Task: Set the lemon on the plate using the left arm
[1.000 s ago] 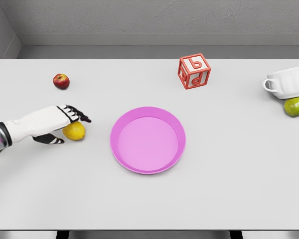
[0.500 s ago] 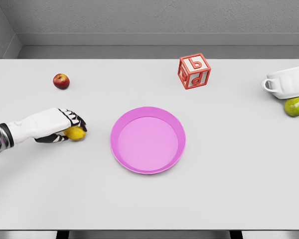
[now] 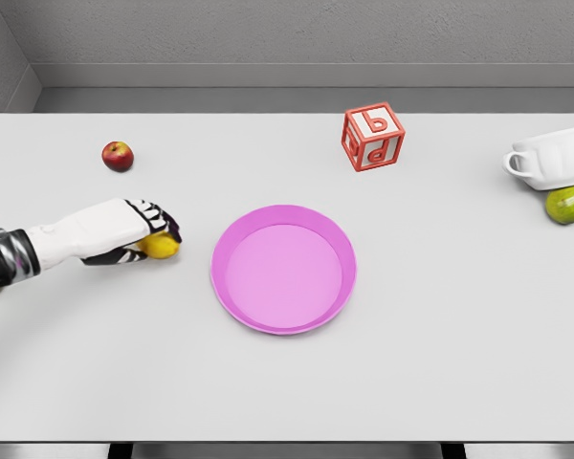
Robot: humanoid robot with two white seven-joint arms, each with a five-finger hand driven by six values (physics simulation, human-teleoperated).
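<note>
A yellow lemon (image 3: 161,247) sits in my left hand (image 3: 151,233), whose fingers are curled over it from above and the left. Only the lemon's right and lower side shows past the fingers. The hand and lemon are left of the pink plate (image 3: 283,269), a short gap from its rim, at mid-table height. Whether the lemon is off the table I cannot tell. The left arm comes in from the left edge. The right arm is out of view.
A small red apple (image 3: 118,155) lies at the back left. A red letter block (image 3: 373,136) stands behind the plate. At the right edge are a white cup (image 3: 553,158) and a green pear (image 3: 568,203).
The left hand's fingers were spread above the lemon a second ago; they have closed around it, and hand and lemon have shifted right and slightly up toward the plate.
</note>
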